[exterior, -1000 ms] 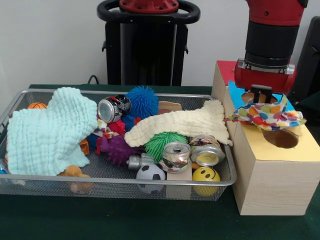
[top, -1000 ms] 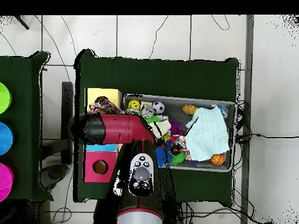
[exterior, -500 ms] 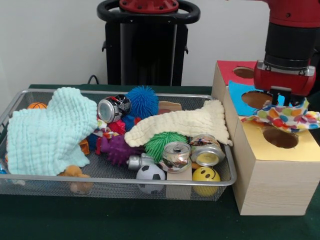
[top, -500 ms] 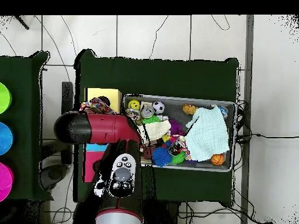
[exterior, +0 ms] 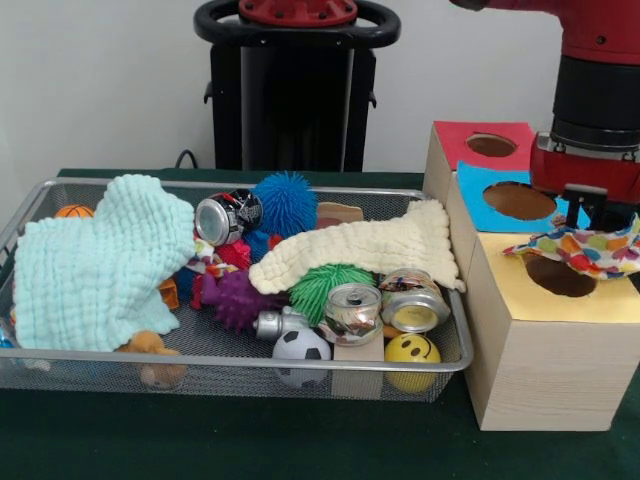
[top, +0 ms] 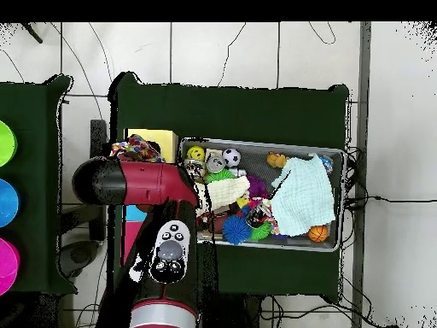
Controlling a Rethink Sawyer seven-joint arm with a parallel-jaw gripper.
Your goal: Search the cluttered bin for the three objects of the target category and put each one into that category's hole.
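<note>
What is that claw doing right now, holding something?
Gripper: shut on the dotted cloth, hanging over the yellow box's hole.

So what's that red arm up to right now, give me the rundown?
Pincer shut on dotted cloth. Cloth hangs over yellow box's hole, not yet dropped in. Nothing blocking the hole.

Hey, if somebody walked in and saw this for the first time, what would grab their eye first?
Likely the red arm's gripper holding a dotted cloth over the hole in the yellow-faced box, at the front view's right. Next, the wire bin crammed with toys and cans, with a mint-green cloth heaped at its left and a cream cloth draped across the middle.
</note>
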